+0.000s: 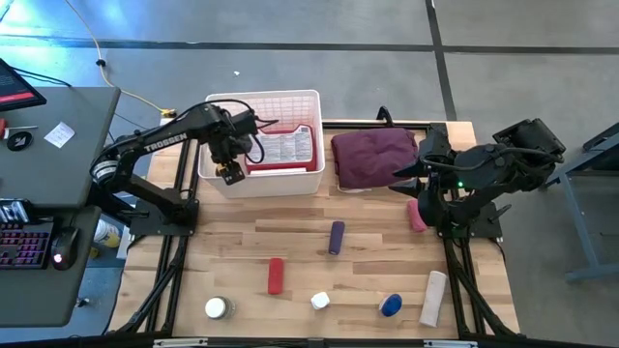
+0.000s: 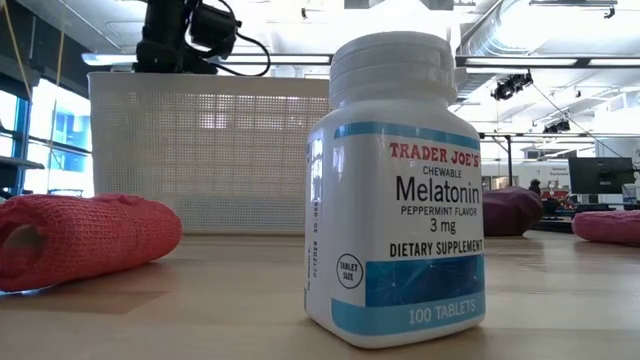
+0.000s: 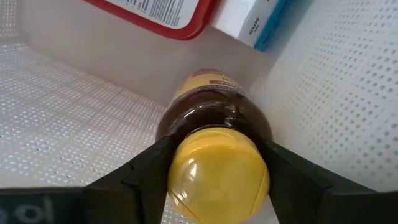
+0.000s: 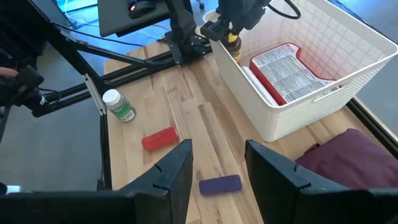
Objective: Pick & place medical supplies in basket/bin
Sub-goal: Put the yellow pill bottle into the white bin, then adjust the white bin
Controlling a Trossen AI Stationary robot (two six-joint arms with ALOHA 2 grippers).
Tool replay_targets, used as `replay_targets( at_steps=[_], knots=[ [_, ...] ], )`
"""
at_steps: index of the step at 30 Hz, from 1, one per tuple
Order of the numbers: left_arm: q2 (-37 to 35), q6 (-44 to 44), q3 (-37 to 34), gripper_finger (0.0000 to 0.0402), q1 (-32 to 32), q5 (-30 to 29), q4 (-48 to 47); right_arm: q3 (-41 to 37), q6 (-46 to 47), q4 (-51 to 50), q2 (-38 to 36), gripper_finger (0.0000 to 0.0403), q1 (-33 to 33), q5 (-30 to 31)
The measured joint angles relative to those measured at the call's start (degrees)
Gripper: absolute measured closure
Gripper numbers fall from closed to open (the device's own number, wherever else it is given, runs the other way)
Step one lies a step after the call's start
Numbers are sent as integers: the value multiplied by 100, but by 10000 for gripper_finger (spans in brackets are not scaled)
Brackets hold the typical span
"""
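Left arm over a yellow-capped bottle inside the white basket.

Seen from above, the white basket (image 1: 263, 184) sits at about eleven o'clock on the wooden table (image 1: 300, 246). The left gripper (image 3: 214, 168) reaches into its left end, fingers open around the yellow cap of a brown bottle (image 3: 214, 143). A flat red first-aid case (image 1: 282, 147) and a blue-white box (image 3: 258, 22) already lie in the basket. The right gripper (image 4: 217, 165) hangs open and empty at two o'clock, near a maroon cloth bundle (image 1: 374, 157). Still on the table: purple roll (image 1: 336, 237), red roll (image 1: 276, 275), pink roll (image 1: 417, 215), white cylinder (image 1: 432, 298), and a white melatonin bottle (image 2: 398, 190).
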Motion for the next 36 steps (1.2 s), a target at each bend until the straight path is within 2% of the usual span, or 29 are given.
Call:
replay_targets(
  at_steps=[7,12,22,26,33,36],
  knots=[
    [0,-139,11,98,0,-123,-31,0,41,7,0,263,0,-108],
    [-2,-154,11,79,0,-124,-96,0,41,33,0,263,-2,-107],
    [-14,-146,41,92,2,-152,-617,0,26,66,2,263,-1,-107],
    [-17,-128,422,106,0,-125,-716,0,-6,66,0,263,0,-107],
    [-20,-251,1607,123,-2,-119,-701,0,-2,66,1,263,-1,-107],
    [-22,-534,2064,124,-2,145,-698,0,19,67,-1,263,-1,-107]
  ],
)
